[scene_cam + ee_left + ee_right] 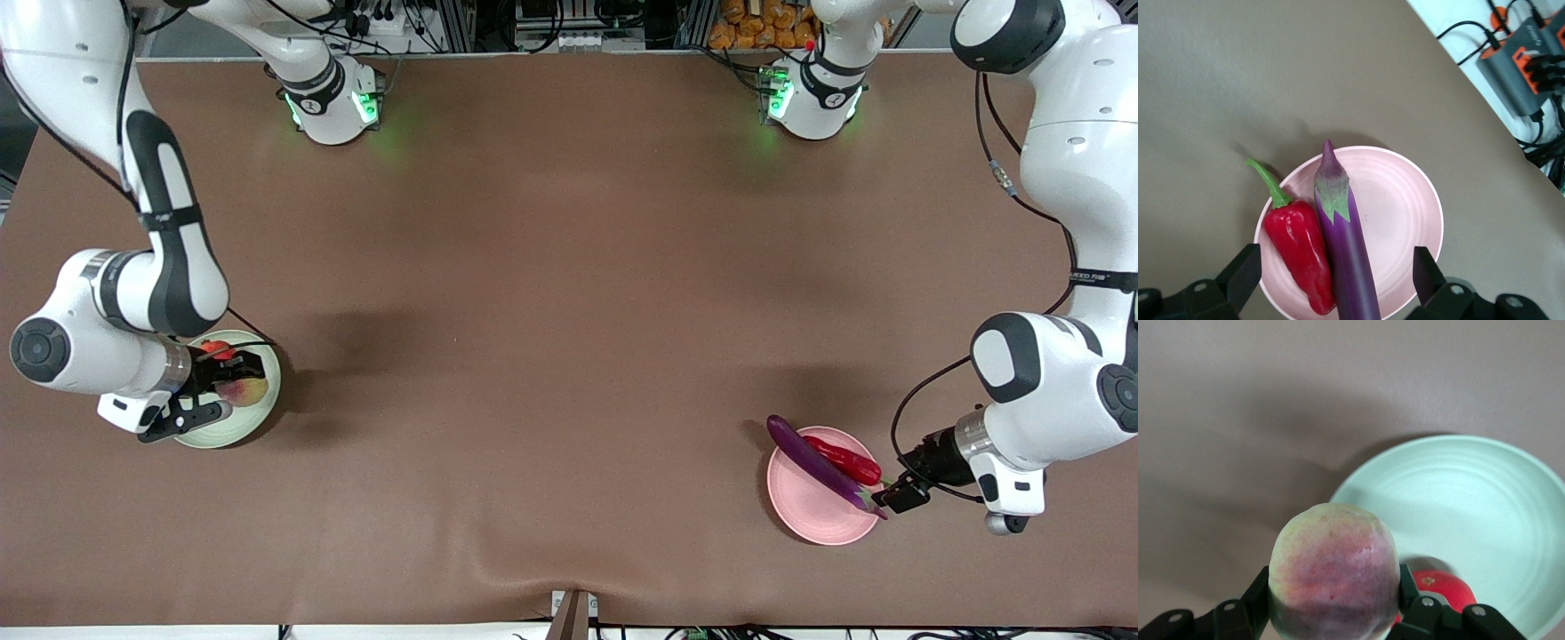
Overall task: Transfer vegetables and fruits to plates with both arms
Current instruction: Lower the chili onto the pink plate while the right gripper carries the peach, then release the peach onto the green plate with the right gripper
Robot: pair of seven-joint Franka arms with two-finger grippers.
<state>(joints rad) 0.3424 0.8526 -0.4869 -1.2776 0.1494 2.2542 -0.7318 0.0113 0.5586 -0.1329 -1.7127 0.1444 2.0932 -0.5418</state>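
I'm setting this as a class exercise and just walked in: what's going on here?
Two arms are sorting produce onto plates. The right gripper holds the peach-like fruit over the green plate, where the red fruit already sits. The left gripper hangs open over the pink plate, where the eggplant and chili pepper lie side by side.
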